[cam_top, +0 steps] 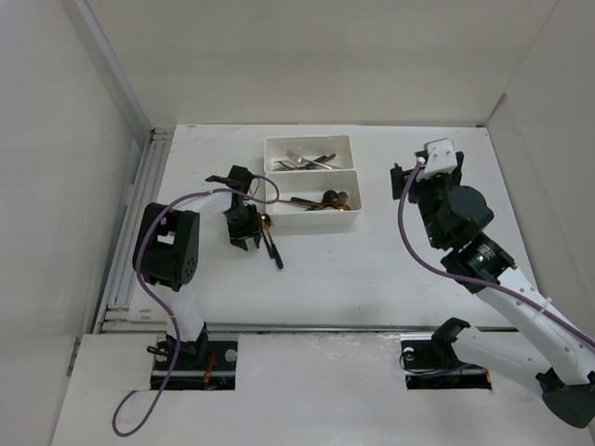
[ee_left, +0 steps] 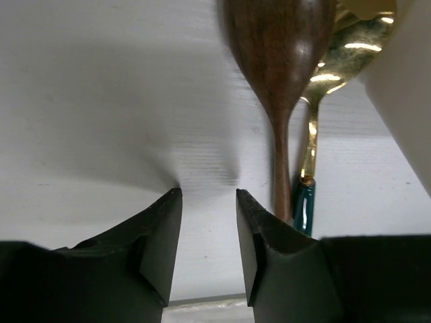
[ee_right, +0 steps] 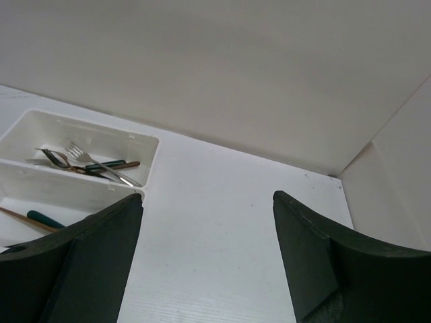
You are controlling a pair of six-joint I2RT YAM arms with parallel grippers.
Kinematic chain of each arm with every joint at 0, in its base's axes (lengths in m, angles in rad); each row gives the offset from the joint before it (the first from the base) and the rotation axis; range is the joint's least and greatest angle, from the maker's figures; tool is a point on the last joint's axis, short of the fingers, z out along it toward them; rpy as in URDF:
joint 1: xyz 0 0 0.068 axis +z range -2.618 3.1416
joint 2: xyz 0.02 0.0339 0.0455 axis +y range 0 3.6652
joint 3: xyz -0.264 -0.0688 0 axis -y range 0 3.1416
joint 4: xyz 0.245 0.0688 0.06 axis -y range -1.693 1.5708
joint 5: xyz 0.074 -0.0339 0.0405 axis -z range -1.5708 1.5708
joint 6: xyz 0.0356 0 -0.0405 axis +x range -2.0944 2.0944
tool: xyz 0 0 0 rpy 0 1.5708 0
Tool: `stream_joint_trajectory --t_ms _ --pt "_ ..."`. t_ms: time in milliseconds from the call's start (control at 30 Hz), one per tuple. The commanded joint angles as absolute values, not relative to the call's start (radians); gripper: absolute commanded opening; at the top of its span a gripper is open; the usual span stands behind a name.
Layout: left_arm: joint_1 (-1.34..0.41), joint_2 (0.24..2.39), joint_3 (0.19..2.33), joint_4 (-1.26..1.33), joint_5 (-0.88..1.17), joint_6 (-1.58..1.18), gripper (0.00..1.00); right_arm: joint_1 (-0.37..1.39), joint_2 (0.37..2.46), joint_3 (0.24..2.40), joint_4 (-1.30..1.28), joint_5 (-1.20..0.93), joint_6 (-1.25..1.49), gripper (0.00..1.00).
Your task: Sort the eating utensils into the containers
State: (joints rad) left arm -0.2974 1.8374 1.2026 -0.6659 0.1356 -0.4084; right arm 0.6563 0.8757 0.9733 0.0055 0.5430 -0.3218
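Note:
Two white trays stand side by side at the back middle. The far tray [cam_top: 308, 153] holds silver forks; it shows in the right wrist view [ee_right: 135, 138] too. The near tray [cam_top: 311, 197] holds spoons, some with dark handles, and also shows in the right wrist view [ee_right: 60, 195]. A brown wooden spoon [ee_left: 279, 60] and a gold spoon with a green handle [ee_left: 316, 134] lie side by side on the table, just right of my left gripper [ee_left: 209, 196]. That gripper [cam_top: 246, 228] is open, low over the table, with nothing between its fingers. My right gripper [cam_top: 405, 182] is wide open and empty [ee_right: 207, 198], above the table right of the trays.
A white tray edge [ee_left: 404, 101] stands close on the right of the two loose spoons [cam_top: 271, 243]. White walls enclose the table on the left, back and right. Purple cables [cam_top: 409, 232] run along both arms.

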Motion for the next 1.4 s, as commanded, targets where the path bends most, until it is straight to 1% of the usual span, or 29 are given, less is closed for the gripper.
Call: stream_joint_trajectory --t_ms 0,100,133,300,433,567,600,633,767,800,833,933,967,1033,1167,1333,1367 --pt "-0.295 1.786 1.207 -0.690 0.270 -0.425 0.35 0.664 0.881 1.022 0.009 0.557 -0.322 0.83" --pt "-0.318 1.786 1.207 -0.670 0.293 -0.436 0.37 0.664 0.881 1.022 -0.002 0.557 -0.322 0.83" --pt "-0.330 1.786 1.207 -0.670 0.293 -0.436 0.41 0.664 0.881 1.022 -0.002 0.557 -0.331 0.83" --pt "-0.350 1.786 1.226 -0.651 0.295 -0.477 0.48 0.664 0.881 1.022 -0.012 0.557 -0.350 0.83" --pt "-0.370 1.833 1.226 -0.650 0.258 -0.514 0.48 0.664 0.881 1.003 -0.012 0.557 -0.350 0.83" --pt "-0.393 1.882 1.285 -0.650 0.203 -0.525 0.48 0.664 0.881 1.003 -0.012 0.566 -0.383 0.83" --pt "-0.393 1.897 1.316 -0.650 0.177 -0.525 0.49 0.664 0.881 1.003 -0.012 0.566 -0.399 0.83" --pt "-0.406 1.929 1.328 -0.682 0.093 -0.525 0.49 0.664 0.881 1.003 -0.012 0.566 -0.399 0.83" --pt "-0.416 1.985 1.318 -0.696 -0.021 -0.525 0.38 0.664 0.890 1.003 -0.012 0.589 -0.437 0.83" --pt "-0.402 1.985 1.309 -0.696 -0.021 -0.525 0.30 0.664 0.890 1.003 -0.012 0.589 -0.437 0.83" --pt "-0.402 1.985 1.298 -0.696 -0.032 -0.525 0.25 0.664 0.890 1.003 -0.012 0.589 -0.449 0.83" --pt "-0.374 1.985 1.284 -0.696 -0.023 -0.514 0.16 0.664 0.890 1.003 -0.012 0.598 -0.459 0.83" --pt "-0.364 1.971 1.273 -0.696 -0.023 -0.514 0.09 0.664 0.890 1.003 -0.012 0.598 -0.459 0.83" --pt "-0.354 1.945 1.250 -0.696 -0.023 -0.499 0.00 0.664 0.890 0.994 -0.012 0.607 -0.469 0.83" --pt "-0.318 1.890 1.216 -0.696 -0.023 -0.479 0.00 0.664 0.899 0.994 -0.012 0.607 -0.469 0.83" --pt "-0.295 1.832 1.226 -0.696 -0.032 -0.372 0.00 0.664 0.919 1.003 -0.012 0.598 -0.479 0.83" --pt "-0.295 1.832 1.226 -0.696 -0.032 -0.356 0.01 0.664 0.919 1.003 -0.012 0.598 -0.479 0.83"
